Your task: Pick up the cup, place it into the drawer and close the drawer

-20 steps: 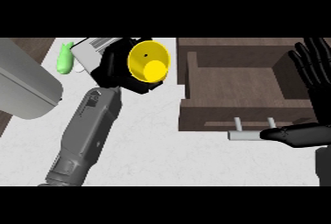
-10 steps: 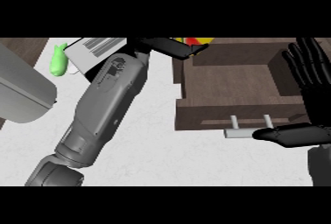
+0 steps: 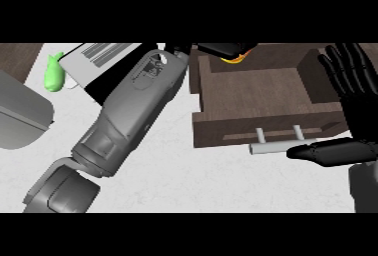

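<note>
The dark wooden drawer (image 3: 255, 92) stands pulled out, its grey bar handle (image 3: 275, 148) facing me. My left forearm reaches diagonally up to the drawer's far left corner. There my left hand (image 3: 220, 48) is curled round the yellow cup (image 3: 235, 58); only a small yellow and orange sliver of the cup shows under the fingers, at the top edge of the view. At the drawer's right side my right hand (image 3: 353, 95) is held open with fingers straight up. Its thumb (image 3: 325, 150) lies just right of the handle's end.
A green object (image 3: 52, 73) lies at the far left of the white counter (image 3: 192, 180). Beside it, partly hidden by my left forearm, is a white and black striped item (image 3: 97, 56). A large grey rounded body (image 3: 18, 120) fills the left edge.
My left arm has swung right, carrying the cup from over the counter to the drawer's far left corner. The cup is now mostly hidden. The right hand has stayed by the handle.
</note>
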